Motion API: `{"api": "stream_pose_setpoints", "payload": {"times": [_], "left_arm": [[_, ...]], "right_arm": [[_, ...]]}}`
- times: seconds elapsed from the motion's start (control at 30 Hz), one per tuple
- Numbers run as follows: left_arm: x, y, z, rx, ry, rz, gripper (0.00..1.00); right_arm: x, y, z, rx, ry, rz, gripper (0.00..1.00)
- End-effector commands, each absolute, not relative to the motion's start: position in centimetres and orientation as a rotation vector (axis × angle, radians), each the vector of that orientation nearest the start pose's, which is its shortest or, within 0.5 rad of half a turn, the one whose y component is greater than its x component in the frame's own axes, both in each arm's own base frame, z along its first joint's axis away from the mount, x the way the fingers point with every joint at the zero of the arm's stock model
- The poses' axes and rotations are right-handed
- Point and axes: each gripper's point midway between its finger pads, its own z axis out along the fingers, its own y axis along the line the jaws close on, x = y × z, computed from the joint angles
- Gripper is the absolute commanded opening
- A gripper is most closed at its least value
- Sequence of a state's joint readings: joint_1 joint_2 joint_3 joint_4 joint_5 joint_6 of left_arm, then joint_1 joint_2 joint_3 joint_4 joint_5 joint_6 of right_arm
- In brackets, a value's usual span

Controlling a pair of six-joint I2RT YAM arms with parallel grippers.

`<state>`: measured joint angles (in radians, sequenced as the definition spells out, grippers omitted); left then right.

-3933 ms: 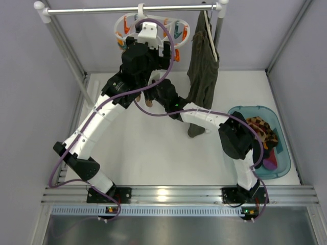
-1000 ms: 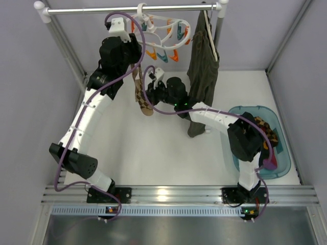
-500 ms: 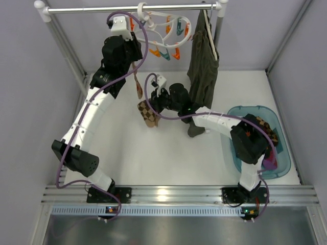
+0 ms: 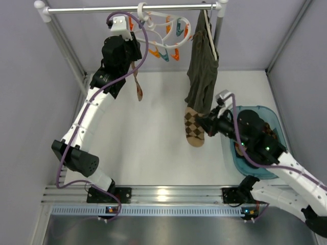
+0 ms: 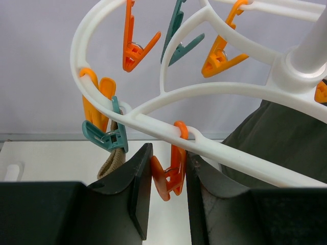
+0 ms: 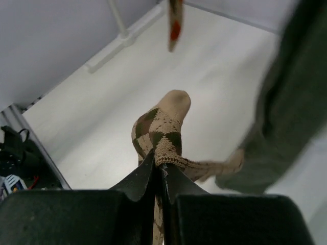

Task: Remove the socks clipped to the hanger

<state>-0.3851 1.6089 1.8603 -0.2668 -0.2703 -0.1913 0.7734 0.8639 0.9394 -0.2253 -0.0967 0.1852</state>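
Note:
The white hanger (image 4: pixel 164 26) hangs from the rail, with orange and teal clips under it. My left gripper (image 4: pixel 137 50) is up at the hanger (image 5: pixel 153 125), shut on an orange clip (image 5: pixel 171 176) that holds nothing. Beside it a teal clip (image 5: pixel 106 140) holds a tan sock (image 5: pixel 112 164), seen dangling as a brown sock (image 4: pixel 138 86) from above. My right gripper (image 4: pixel 204 124) is shut on a tan-and-brown argyle sock (image 4: pixel 193 130), which hangs free of the hanger just in front of the olive garment. The argyle sock (image 6: pixel 162 130) is pinched in the right gripper (image 6: pixel 161 164).
A long olive-green garment (image 4: pixel 202 66) hangs from the rail (image 4: pixel 102 9) right of the hanger and fills the right side (image 6: pixel 291 102) of the right wrist view. A teal basin (image 4: pixel 258 108) with socks in it sits at the right, partly under the right arm. Rack posts stand at the back.
The argyle sock has come off the hanger, and my right arm has carried it right, toward the basin. My left gripper has narrowed onto the orange clip and stayed there.

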Motion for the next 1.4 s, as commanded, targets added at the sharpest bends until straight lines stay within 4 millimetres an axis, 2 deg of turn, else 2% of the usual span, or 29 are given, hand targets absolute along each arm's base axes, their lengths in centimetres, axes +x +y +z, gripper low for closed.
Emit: {"api": "stream_pose_setpoints", "payload": {"times": [0.0, 0.07, 0.1, 0.17, 0.23, 0.37, 0.4, 0.43, 0.5, 0.6, 0.63, 0.67, 0.7, 0.73, 0.83, 0.87, 0.9, 0.93, 1.0, 1.03, 1.07, 1.13, 1.17, 1.2, 1.23, 1.27, 1.3, 1.33, 1.37], "left_arm": [[46.9, -14.8, 47.4, -0.075, 1.523, -0.257, 0.17], [46.9, -14.9, 47.4, -0.078, 1.523, -0.263, 0.17], [46.8, -15.0, 47.4, -0.078, 1.523, -0.267, 0.18], [46.7, -15.0, 47.5, -0.079, 1.523, -0.269, 0.18], [46.7, -15.2, 47.3, -0.083, 1.526, -0.267, 0.18], [46.5, -15.2, 47.2, -0.08, 1.527, -0.26, 0.18], [46.4, -15.1, 47.3, -0.083, 1.526, -0.258, 0.18], [46.3, -15.0, 47.4, -0.083, 1.524, -0.256, 0.18], [45.9, -14.8, 47.6, -0.084, 1.52, -0.252, 0.18], [45.5, -14.5, 47.7, -0.085, 1.516, -0.242, 0.19], [45.3, -14.4, 47.9, -0.085, 1.51, -0.242, 0.19], [45.2, -14.3, 48.0, -0.085, 1.51, -0.24, 0.2], [45.2, -14.4, 48.0, -0.084, 1.509, -0.241, 0.2], [45.2, -14.5, 48.2, -0.081, 1.506, -0.246, 0.2], [45.3, -14.6, 48.1, -0.076, 1.508, -0.25, 0.2], [45.3, -14.8, 48.1, -0.073, 1.51, -0.254, 0.2], [45.4, -14.8, 47.9, -0.074, 1.513, -0.255, 0.2], [45.4, -14.9, 47.9, -0.073, 1.513, -0.258, 0.2], [45.5, -15.1, 47.7, -0.07, 1.516, -0.26, 0.2], [45.6, -15.2, 47.6, -0.068, 1.521, -0.262, 0.2], [45.6, -15.3, 47.6, -0.066, 1.519, -0.268, 0.2], [45.7, -15.5, 47.7, -0.062, 1.518, -0.278, 0.2], [45.8, -15.7, 47.7, -0.059, 1.519, -0.283, 0.2], [45.8, -15.7, 47.9, -0.06, 1.516, -0.286, 0.2], [45.9, -15.9, 47.9, -0.056, 1.516, -0.294, 0.2], [45.9, -16.1, 47.9, -0.054, 1.516, -0.299, 0.2], [45.8, -16.2, 48.0, -0.053, 1.514, -0.301, 0.2], [46.0, -16.4, 47.8, -0.052, 1.518, -0.3, 0.2], [46.0, -16.5, 47.8, -0.051, 1.518, -0.304, 0.2]], "right_arm": [[21.2, 16.4, 23.8, -0.356, 2.043, 0.446, 0.0], [20.9, 13.3, 24.2, -0.234, 2.052, 0.348, 0.0], [20.1, 11.3, 23.4, -0.191, 2.096, 0.274, 0.0], [20.4, 7.6, 24.0, 0.023, 2.081, 0.117, 0.0], [20.0, 6.4, 24.1, 0.078, 2.077, 0.085, 0.0], [21.3, 3.7, 25.3, 0.195, 2.053, -0.089, 0.0], [22.0, 3.4, 24.8, 0.199, 2.085, -0.149, 0.0], [22.7, 2.0, 25.1, 0.245, 2.089, -0.213, 0.0], [23.8, 0.1, 24.2, 0.308, 2.145, -0.303, 0.0], [25.1, -0.9, 23.2, 0.357, 2.162, -0.315, 0.01], [25.2, -2.0, 22.6, 0.399, 2.176, -0.339, 0.05], [25.4, -1.5, 22.0, 0.382, 2.209, -0.295, 0.12], [25.6, -1.3, 21.3, 0.372, 2.24, -0.286, 0.49], [25.6, -1.1, 21.0, 0.364, 2.257, -0.273, 0.62], [25.6, -0.3, 21.0, 0.323, 2.26, -0.22, 0.79], [25.5, -0.5, 21.4, 0.323, 2.246, -0.226, 0.93], [25.4, -0.5, 22.1, 0.315, 2.222, -0.214, 0.94], [25.5, -0.2, 23.3, 0.297, 2.198, -0.186, 0.95], [25.3, 3.6, 25.2, 0.177, 2.162, 0.082, 0.95], [25.8, 6.3, 26.8, 0.105, 2.089, 0.258, 0.96], [23.8, 11.2, 29.1, -0.065, 2.005, 0.591, 0.96], [22.5, 16.7, 32.8, -0.165, 1.761, 0.989, 0.96], [21.0, 18.4, 33.8, -0.218, 1.701, 1.113, 0.97], [20.7, 19.4, 34.3, -0.244, 1.662, 1.139, 0.98], [18.7, 22.0, 35.0, -0.346, 1.657, 1.183, 0.99], [19.4, 22.6, 35.0, -0.321, 1.667, 1.11, 0.99], [19.5, 24.6, 34.1, -0.398, 1.702, 1.072, 0.99], [17.3, 27.2, 35.4, -0.494, 1.679, 1.119, 0.99], [18.0, 28.2, 35.5, -0.487, 1.683, 1.073, 1.0]]}}
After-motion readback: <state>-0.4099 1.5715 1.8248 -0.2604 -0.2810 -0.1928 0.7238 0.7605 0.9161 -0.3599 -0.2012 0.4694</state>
